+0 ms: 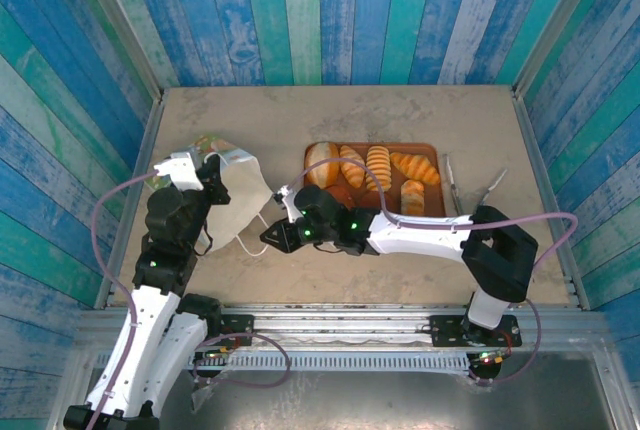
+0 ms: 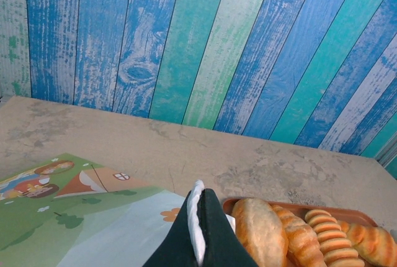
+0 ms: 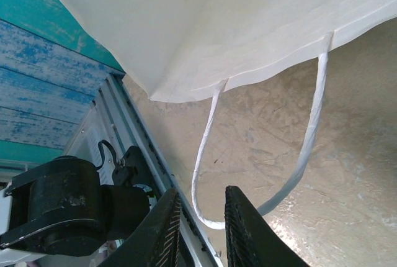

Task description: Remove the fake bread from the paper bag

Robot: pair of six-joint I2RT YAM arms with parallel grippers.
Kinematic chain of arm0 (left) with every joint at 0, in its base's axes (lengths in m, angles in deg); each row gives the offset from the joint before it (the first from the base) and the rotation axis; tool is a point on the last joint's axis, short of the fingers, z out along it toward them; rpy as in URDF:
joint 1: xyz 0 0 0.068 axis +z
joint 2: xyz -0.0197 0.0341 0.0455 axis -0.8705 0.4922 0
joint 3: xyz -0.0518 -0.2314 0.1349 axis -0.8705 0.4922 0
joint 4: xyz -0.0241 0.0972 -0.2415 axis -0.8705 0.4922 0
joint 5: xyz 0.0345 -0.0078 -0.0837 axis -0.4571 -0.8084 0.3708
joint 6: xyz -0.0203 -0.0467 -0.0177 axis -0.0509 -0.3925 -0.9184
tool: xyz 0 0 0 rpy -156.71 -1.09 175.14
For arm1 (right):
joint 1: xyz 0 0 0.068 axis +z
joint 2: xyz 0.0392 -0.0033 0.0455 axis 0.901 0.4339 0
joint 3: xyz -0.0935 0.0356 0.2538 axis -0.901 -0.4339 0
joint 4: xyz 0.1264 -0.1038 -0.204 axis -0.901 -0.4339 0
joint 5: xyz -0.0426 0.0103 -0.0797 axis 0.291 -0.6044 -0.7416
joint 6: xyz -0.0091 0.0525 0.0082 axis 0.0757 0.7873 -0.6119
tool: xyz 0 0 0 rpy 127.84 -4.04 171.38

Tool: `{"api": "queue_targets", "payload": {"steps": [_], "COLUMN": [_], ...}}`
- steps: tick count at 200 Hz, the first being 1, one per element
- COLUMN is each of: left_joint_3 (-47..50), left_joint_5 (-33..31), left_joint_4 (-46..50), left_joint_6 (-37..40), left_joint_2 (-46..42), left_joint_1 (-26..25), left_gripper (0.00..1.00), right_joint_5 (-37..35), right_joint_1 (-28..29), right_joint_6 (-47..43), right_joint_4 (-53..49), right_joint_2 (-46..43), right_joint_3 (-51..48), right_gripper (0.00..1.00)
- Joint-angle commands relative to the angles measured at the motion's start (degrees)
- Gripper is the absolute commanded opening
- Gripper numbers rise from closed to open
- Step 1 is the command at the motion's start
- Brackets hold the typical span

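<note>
What my next move turns on is the mouth of the paper bag (image 1: pixel 238 185). The bag is held up over the left of the table (image 1: pixel 400 115), its long axis running from far-left to near-right. The open end and its white cord handle (image 3: pixel 310 130) point toward my right gripper (image 3: pixel 203 195), so the right arm is the nearer one for reaching in. From the right wrist, the jaws stand a narrow gap apart. The bottom of the cord loop hangs in or just beyond that gap, and the bag's rim is up and ahead of them. I judge the cord is not pinched. My left gripper (image 2: pixel 198 236) has its jaws pressed together on the bag's other white cord handle, holding that side up. The fake bread (image 1: pixel 378 167) that I can see lies on the brown tray (image 1: pixel 432 150), just right of the bag. It is golden rolls and ridged orange loaves side by side, with a darker piece half hidden under my right arm. The bag looks fairly flat, with green and yellow printing on its upper side. I cannot see inside it, so I cannot tell whether any piece remains there.
</note>
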Motion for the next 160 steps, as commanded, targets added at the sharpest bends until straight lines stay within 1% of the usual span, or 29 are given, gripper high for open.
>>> {"api": "queue_targets", "payload": {"steps": [1,68,83,90,96,108,118,124,141,160], "left_joint_3": [0.64,-1.94,-2.65,-3.07,-3.36,-3.48,-3.35,-3.48,-3.57,-3.45], "left_joint_5": [1.33,2.40,2.31,2.11,2.05,2.03,2.05,2.05,2.05,2.22], "left_joint_4": [-2.93,-3.60,-3.12,-2.65,-2.27,-1.91,-1.90,-1.88,-1.79,-2.32], "left_joint_6": [-1.42,-2.16,-1.73,-1.63,-1.55,-1.60,-1.78,-1.83,-2.10,-2.51], "left_joint_2": [0.26,2.44,2.68,2.71,2.71,2.45,2.19,2.02,1.75,1.78], "left_joint_1": [0.25,0.26,0.26,0.26,0.26,0.26,0.26,0.26,0.26,0.26], "left_gripper": [0.00,0.00,0.00,0.00,0.00,0.00,0.00,0.00,0.00,0.00], "right_joint_5": [-1.49,-0.12,-0.28,-1.13,-2.38,-4.99,-5.16,-5.04,-4.79,-1.25], "right_joint_1": [-0.50,-2.73,-2.75,-2.75,-2.75,-2.91,-2.74,-2.61,-1.93,-1.88], "right_joint_6": [-2.31,-4.54,-5.97,-6.81,-7.13,-6.42,-5.70,-5.04,-2.65,-1.02], "right_joint_4": [-2.55,-5.53,-7.34,-8.71,-9.91,-13.46,-15.14,-15.23,-15.46,-16.81], "right_joint_2": [-2.33,-4.98,-5.39,-5.53,-5.51,-4.97,-4.62,-4.44,-3.21,0.44], "right_joint_3": [2.22,5.79,7.09,7.47,7.64,7.64,7.48,7.02,6.06,7.47], "right_gripper": [0.24,0.21,0.23,0.25,0.29,0.42,0.54,0.59,0.64,0.65]}}
